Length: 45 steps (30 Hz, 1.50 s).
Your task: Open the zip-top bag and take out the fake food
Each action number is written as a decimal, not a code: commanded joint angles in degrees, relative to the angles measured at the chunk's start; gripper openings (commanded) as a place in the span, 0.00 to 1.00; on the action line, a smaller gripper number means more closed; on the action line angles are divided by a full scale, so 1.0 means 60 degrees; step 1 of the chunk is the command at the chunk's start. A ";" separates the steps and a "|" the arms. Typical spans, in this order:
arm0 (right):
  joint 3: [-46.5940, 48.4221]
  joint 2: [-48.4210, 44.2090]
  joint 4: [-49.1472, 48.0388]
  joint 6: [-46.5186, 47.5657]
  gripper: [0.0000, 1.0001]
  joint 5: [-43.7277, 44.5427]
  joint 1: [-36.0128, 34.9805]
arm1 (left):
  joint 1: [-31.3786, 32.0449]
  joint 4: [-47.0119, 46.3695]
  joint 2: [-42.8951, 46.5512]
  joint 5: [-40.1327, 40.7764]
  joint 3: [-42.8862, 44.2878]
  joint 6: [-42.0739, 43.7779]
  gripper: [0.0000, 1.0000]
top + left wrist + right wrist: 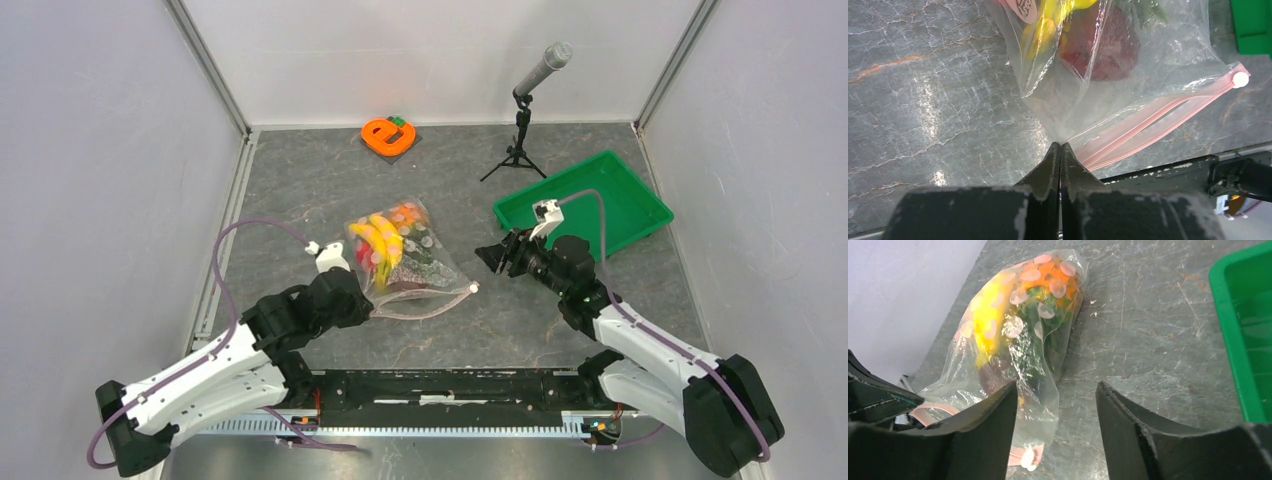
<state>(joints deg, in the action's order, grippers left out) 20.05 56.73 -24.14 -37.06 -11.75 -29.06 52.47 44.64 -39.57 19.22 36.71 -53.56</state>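
On the grey worktop, between the arms, lies the zip-top bag. Left tool is clamped on its corner beside the pink zip strip; right tool stands apart, empty, nearby. Advice: right tool should pinch one lip only and pull away from the anchored corner. Bag is clear, pink-dotted, crumpled, fake food bunched inside.

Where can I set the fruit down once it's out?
Widest bare table lies left of the bag, toward the left wall. The green tray is bare too. A smaller strip runs between the orange e and the mic stand. Crowded: between bag and tray, where the right gripper hovers, and the bag's near edge, pinched by the left gripper.
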 commanded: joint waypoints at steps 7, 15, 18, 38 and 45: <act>0.1588 -0.0635 0.2043 0.4316 0.79 -0.0420 -0.0928 | -0.0043 -0.0552 -0.0762 0.0082 0.0646 0.0778 0.02; 0.2765 0.0362 0.3715 0.7105 0.77 0.0049 -0.3197 | -0.0039 -0.0631 -0.0751 -0.0060 0.0646 0.0797 0.02; 0.3022 0.0630 0.3965 0.7727 0.76 0.0030 -0.3878 | -0.0034 -0.0629 -0.0650 -0.0082 0.0592 0.0769 0.02; 0.3857 0.2830 0.3483 0.9373 0.41 0.3144 -0.5484 | -0.0037 -0.0834 -0.0303 -0.0478 0.0408 0.0817 0.02; 0.4211 0.2396 0.3325 0.9918 0.00 0.3884 -0.5484 | -0.0043 -0.1020 -0.0008 -0.0392 0.0521 0.1418 0.31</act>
<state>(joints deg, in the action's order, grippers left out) 41.43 73.71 -0.43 19.64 7.44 -61.58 52.45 41.43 -41.30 16.40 38.30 -49.36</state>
